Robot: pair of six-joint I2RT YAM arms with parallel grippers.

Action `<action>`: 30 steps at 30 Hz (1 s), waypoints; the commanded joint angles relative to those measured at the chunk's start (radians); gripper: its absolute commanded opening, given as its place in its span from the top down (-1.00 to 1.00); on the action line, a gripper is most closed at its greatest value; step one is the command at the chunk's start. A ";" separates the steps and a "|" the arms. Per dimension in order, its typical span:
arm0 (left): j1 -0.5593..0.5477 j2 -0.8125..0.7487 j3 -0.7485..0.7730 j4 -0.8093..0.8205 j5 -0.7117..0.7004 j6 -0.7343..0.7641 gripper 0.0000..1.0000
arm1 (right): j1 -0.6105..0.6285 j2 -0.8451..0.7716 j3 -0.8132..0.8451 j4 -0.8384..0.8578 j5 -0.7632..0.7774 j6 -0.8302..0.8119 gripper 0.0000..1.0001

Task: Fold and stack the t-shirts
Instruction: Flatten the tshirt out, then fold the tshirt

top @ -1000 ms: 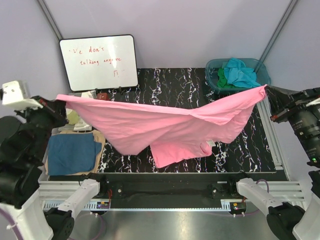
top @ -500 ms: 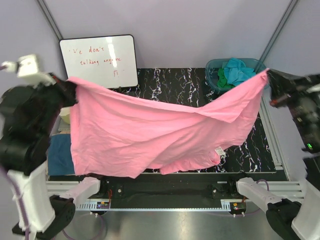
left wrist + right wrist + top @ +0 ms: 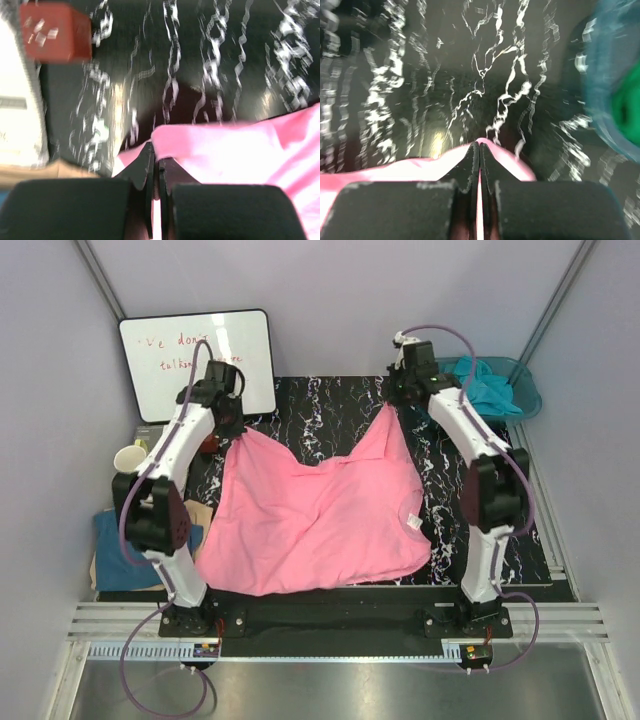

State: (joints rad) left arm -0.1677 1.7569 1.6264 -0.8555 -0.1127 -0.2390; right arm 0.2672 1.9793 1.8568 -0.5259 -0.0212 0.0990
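Left jaws: clamped together on the far left corner of the pink shirt (image 3: 320,520), low over the bench (image 3: 330,410).
Right jaws: pinched tight on its far right corner, near the basin (image 3: 530,400).
Pink shirt: held up over the bench between my arms, its near hem by the front edge and its label (image 3: 411,522) showing at the right.
Other shirts: the turquoise one (image 3: 483,385) lay in the basin, the blue one (image 3: 115,550) at the bench's left edge.

The t-shirt (image 3: 310,520) is held up over the table (image 3: 330,410), whiteboard (image 3: 197,362) behind-left, basin (image 3: 530,392) behind-right.
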 commanded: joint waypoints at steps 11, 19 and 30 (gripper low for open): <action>0.096 0.352 0.551 -0.056 -0.027 0.009 1.00 | -0.009 0.409 0.829 -0.210 0.010 0.024 1.00; 0.103 0.253 0.311 -0.059 -0.050 0.000 1.00 | -0.010 0.161 0.401 -0.226 -0.009 0.076 1.00; 0.117 0.202 0.132 -0.214 -0.194 -0.043 1.00 | -0.008 -0.097 -0.025 -0.281 -0.016 0.162 1.00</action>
State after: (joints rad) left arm -0.0654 2.0373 1.7561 -1.0168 -0.2111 -0.2584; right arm 0.2615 1.9934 1.8709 -0.7822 -0.0452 0.2192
